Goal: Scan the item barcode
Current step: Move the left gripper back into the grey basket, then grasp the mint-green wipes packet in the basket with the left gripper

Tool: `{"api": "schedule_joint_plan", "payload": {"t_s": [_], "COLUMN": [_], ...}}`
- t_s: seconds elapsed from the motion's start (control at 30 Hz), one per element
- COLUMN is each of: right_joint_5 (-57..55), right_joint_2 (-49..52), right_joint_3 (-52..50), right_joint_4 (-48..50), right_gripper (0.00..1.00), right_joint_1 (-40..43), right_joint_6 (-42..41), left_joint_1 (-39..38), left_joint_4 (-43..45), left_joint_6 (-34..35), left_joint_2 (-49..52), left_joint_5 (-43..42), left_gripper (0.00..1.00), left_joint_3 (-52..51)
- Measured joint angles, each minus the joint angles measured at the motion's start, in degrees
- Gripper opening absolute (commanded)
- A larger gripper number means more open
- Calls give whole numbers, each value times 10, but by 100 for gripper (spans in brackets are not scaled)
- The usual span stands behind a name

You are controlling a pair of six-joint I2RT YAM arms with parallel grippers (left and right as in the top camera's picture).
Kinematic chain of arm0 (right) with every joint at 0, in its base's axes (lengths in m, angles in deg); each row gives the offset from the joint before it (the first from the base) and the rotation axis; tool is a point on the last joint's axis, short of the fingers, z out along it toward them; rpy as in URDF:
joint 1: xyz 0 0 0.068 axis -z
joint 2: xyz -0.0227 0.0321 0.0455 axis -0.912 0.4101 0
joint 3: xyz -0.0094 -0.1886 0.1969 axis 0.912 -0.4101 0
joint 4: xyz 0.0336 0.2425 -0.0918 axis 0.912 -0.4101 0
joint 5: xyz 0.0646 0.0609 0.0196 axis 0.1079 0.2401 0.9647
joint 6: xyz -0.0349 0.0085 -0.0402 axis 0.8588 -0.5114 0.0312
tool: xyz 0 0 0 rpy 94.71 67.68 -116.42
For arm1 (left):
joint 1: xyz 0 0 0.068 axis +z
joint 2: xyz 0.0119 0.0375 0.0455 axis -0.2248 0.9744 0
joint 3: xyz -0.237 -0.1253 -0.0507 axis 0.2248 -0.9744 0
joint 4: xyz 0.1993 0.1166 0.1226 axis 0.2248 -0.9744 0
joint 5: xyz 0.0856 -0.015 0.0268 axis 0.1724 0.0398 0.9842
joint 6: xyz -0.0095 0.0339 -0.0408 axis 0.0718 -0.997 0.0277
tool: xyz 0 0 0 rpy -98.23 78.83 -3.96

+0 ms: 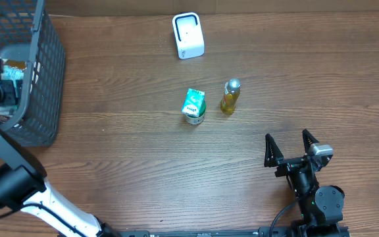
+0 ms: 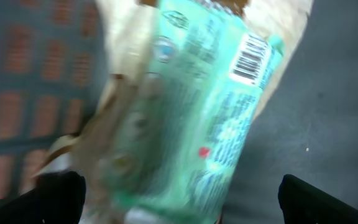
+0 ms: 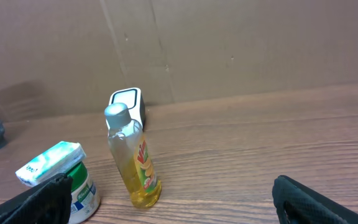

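We see the left gripper point(image 2: 182, 208) down inside the dark mesh basket point(image 1: 45, 79) at the table's point(image 1: 143, 171) far left edge. Fingers spread wide, grasping nothing. Left wrist view is blurry. A mint-green packet point(image 2: 197, 106) fills it, lying between and just beyond the two fingertips, with its barcode point(image 2: 251, 59) facing the camera near the upper right. We can't tell whether the fingers touch the packet. Something tan and crinkled sits under it, too blurred to name.

Right gripper point(image 1: 285, 139) sits raised above the near right of the table, fingers released, wide apart, nothing between them. It points toward the table's middle.

Mid-table we see a green-and-white container point(image 1: 193, 105) and, just to its right, an upright yellow bottle point(image 1: 229, 96) with a silver cap. The two are close but apart. The white scanner point(image 1: 188, 35) stands further back, near the far edge, well apart from both grippers and from the basket.
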Motion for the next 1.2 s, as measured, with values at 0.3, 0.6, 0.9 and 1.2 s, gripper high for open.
{"api": "schedule_joint_plan", "payload": {"t_s": [0.3, 0.6, 0.9, 1.2], "right_joint_5": [0, 0, 0, 0], "right_joint_2": [0, 0, 0, 0], "right_joint_3": [0, 0, 0, 0], "right_joint_4": [0, 0, 0, 0], "right_gripper": [100, 100, 100, 100], "right_joint_1": [0, 0, 0, 0], "right_joint_6": [0, 0, 0, 0], "left_joint_1": [-21, -25, -25, -23], "left_joint_4": [46, 70, 95, 84], "left_joint_6": [-50, -53, -52, -51], "left_joint_2": [11, 29, 72, 83], "left_joint_5": [10, 51, 66, 66], "left_gripper": [100, 100, 99, 30], "left_joint_3": [0, 0, 0, 8]}}
